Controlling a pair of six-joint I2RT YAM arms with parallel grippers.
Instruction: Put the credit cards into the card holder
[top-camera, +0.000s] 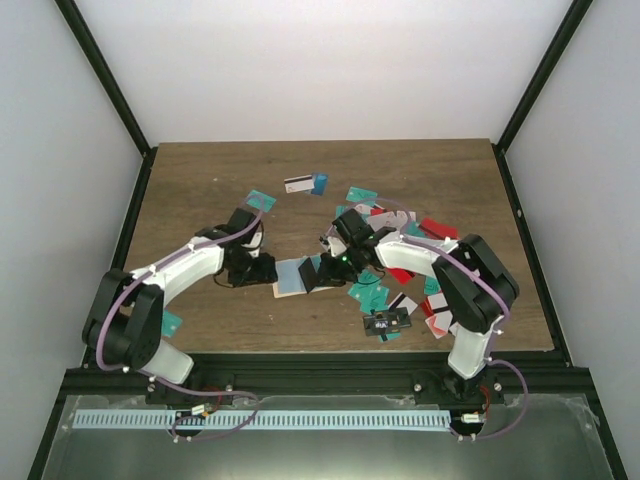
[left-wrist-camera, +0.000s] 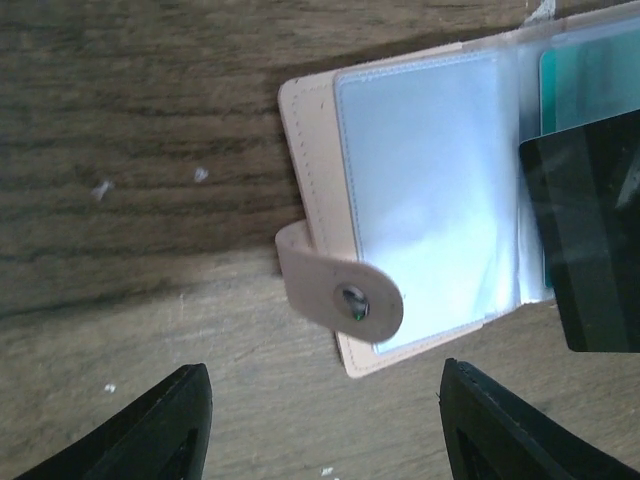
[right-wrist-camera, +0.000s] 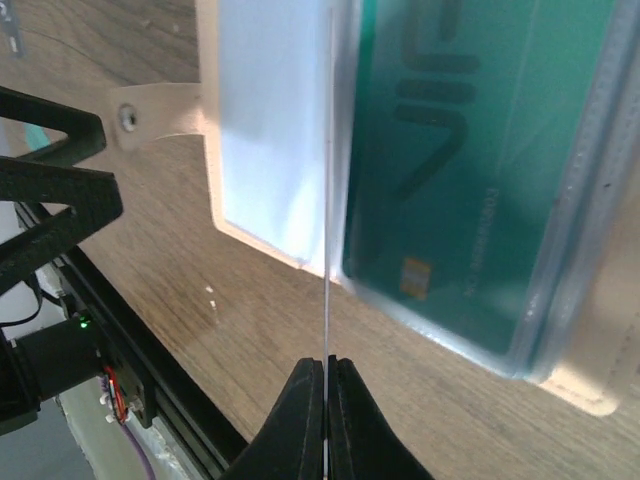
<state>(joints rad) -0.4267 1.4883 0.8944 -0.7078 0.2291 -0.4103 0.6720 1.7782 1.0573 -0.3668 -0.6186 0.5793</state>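
The tan card holder (top-camera: 290, 279) lies open on the table between my two grippers. Its clear sleeves (left-wrist-camera: 430, 200) face up and the snap tab (left-wrist-camera: 340, 292) sticks out toward my left gripper (left-wrist-camera: 325, 430). That gripper stands open just short of the tab, touching nothing. One teal credit card (right-wrist-camera: 470, 170) sits inside a sleeve. My right gripper (right-wrist-camera: 327, 368) is shut on a thin credit card (right-wrist-camera: 327, 200) seen edge-on, its far end over the holder's sleeves. In the left wrist view it shows as a dark card (left-wrist-camera: 590, 240) over the holder's right side.
Several loose cards lie scattered to the right of the holder (top-camera: 385, 290), with red ones (top-camera: 436, 228) further right and a black one (top-camera: 388, 323) near the front edge. A white and blue pair (top-camera: 303, 184) and a teal card (top-camera: 259, 198) lie further back. Another teal card (top-camera: 172, 323) rests by the left arm.
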